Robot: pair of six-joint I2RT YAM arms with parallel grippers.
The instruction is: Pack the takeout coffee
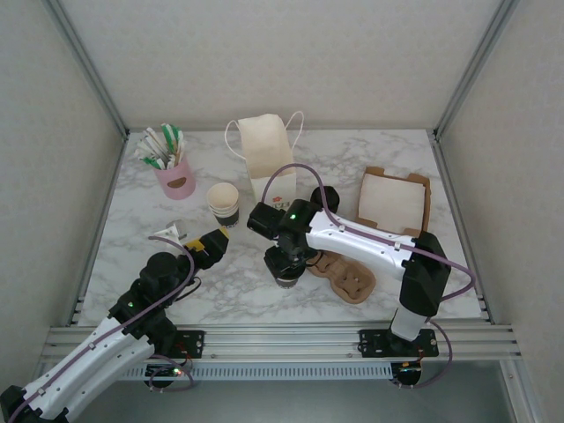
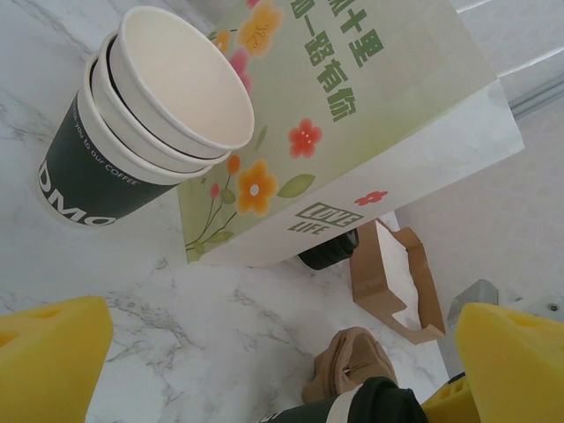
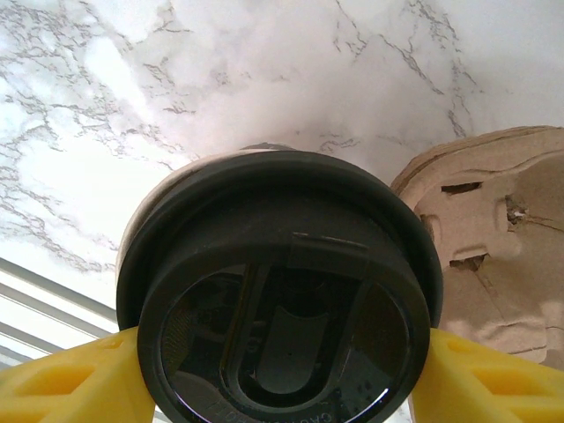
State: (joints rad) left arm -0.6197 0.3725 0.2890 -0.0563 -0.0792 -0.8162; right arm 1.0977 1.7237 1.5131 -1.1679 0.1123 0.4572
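Overhead I look down on the whole tabletop (image 1: 238, 295); my right wrist camera hugs the takeout coffee (image 3: 282, 300); all views share the carrier (image 1: 352, 280).

takeout coffee (image 3: 282, 300) wall mostly hidden; bag (image 2: 370, 115) top cropped

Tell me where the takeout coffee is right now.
In the top view the takeout coffee is at front centre, held between the fingers of the right gripper, just left of the cardboard cup carrier.
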